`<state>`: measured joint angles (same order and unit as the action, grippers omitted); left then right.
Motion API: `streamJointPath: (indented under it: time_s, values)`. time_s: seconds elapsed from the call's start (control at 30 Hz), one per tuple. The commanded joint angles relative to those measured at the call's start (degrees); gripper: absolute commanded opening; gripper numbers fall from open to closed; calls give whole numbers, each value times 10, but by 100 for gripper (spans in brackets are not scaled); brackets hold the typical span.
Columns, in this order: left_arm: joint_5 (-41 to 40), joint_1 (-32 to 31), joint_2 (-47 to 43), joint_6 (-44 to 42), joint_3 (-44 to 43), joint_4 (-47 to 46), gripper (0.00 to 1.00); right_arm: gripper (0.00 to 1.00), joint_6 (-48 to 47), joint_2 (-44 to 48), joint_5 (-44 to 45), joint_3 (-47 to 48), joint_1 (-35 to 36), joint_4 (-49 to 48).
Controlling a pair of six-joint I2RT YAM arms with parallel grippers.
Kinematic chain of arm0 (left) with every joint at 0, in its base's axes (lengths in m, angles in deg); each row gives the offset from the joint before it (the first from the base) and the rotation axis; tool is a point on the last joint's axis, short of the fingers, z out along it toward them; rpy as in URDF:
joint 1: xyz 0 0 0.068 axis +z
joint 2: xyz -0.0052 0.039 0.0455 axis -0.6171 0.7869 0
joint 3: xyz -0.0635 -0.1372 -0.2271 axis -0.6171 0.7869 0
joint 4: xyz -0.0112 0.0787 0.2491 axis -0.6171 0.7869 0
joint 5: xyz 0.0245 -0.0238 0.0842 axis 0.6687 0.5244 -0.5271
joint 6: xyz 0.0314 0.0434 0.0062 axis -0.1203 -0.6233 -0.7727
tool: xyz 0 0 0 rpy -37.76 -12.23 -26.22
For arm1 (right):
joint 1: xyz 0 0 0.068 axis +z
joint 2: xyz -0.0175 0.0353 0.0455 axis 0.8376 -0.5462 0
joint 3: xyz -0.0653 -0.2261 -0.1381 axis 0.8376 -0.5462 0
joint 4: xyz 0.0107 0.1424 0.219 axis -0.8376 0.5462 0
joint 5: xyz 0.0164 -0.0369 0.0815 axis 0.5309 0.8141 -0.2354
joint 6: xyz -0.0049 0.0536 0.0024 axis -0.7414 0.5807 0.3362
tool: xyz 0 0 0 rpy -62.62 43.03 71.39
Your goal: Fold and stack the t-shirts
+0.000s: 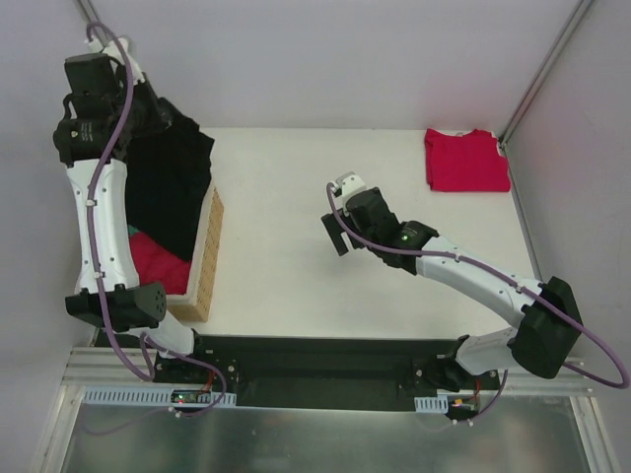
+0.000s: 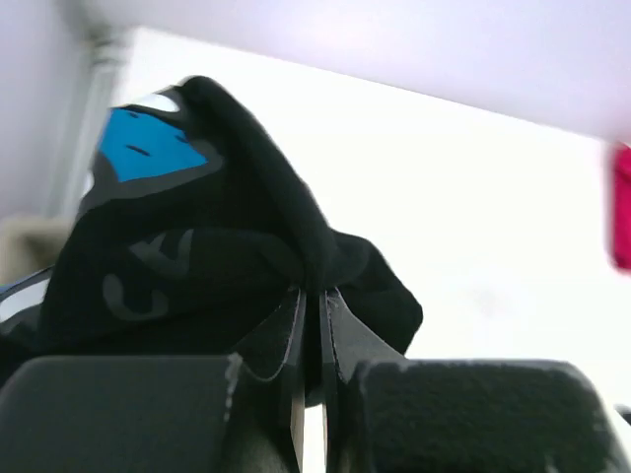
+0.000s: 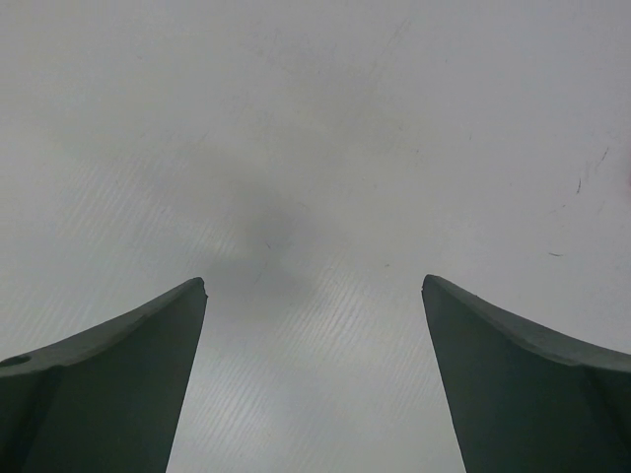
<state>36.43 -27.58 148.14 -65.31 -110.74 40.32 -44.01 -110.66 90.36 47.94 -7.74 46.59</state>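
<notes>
My left gripper (image 1: pixel 158 113) is raised at the far left and is shut on the black t-shirt (image 1: pixel 173 187), which hangs down from it over the basket. In the left wrist view the black t-shirt (image 2: pixel 217 256) bunches above my closed gripper (image 2: pixel 314 296), with a blue label showing. A folded crimson-red t-shirt (image 1: pixel 465 160) lies flat at the far right corner of the table; its edge shows in the left wrist view (image 2: pixel 621 222). More red cloth (image 1: pixel 158 258) lies in the basket. My right gripper (image 1: pixel 337 235) is open and empty over bare table (image 3: pixel 315 197).
The woven tan basket (image 1: pixel 207 256) stands at the table's left edge under the hanging shirt. White walls and a metal frame post (image 1: pixel 537 74) close in the back and the right side.
</notes>
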Motion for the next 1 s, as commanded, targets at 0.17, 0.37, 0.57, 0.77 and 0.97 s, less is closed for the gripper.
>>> streamJointPath:
  time_s: [0.17, 0.37, 0.57, 0.77, 0.97]
  values:
    - [250, -189, 137, -55, -152, -75, 0, 96, 8, 9, 18, 5, 18, -19]
    - [325, -272, 232, -74, -221, -119, 0, 96, -2, 20, 56, -2, 18, -23]
    - [359, -315, 312, -46, -179, -131, 0, 96, 0, 38, 85, -18, 17, -26]
    - [298, -342, 350, -34, -27, -101, 23, 96, -1, 44, 94, -26, 18, -23]
    - [201, -365, 341, -66, 19, -25, 99, 96, -3, 42, 95, -24, 17, -26]
